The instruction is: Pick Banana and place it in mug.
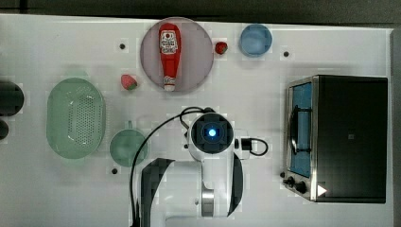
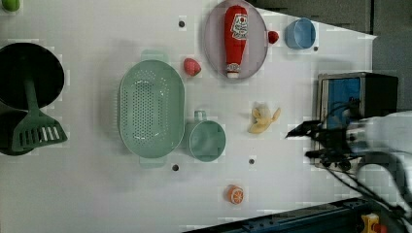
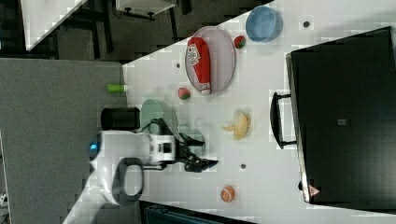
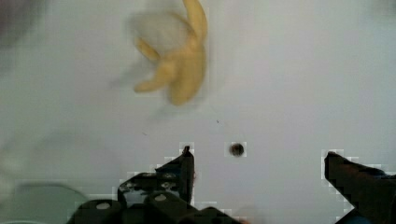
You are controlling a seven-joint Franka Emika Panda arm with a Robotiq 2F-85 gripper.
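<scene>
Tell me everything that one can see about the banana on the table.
The banana is a small, pale yellow toy, plastic by its look, partly peeled: strips of peel spread outward and whitish flesh shows at one end. It lies flat on the white table, touching nothing else. In the left view it sits to the right of the teal mug, below the pink plate and left of the toaster oven. The gripper is open, its fingers short of the banana, not touching it.

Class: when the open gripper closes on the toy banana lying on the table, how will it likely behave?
The banana looks like a small moulded toy, so probably stiff and light. Its curved body and splayed peel flaps may let it twist or slip between the fingers. Lying flat, it seems unlikely to roll.
</scene>
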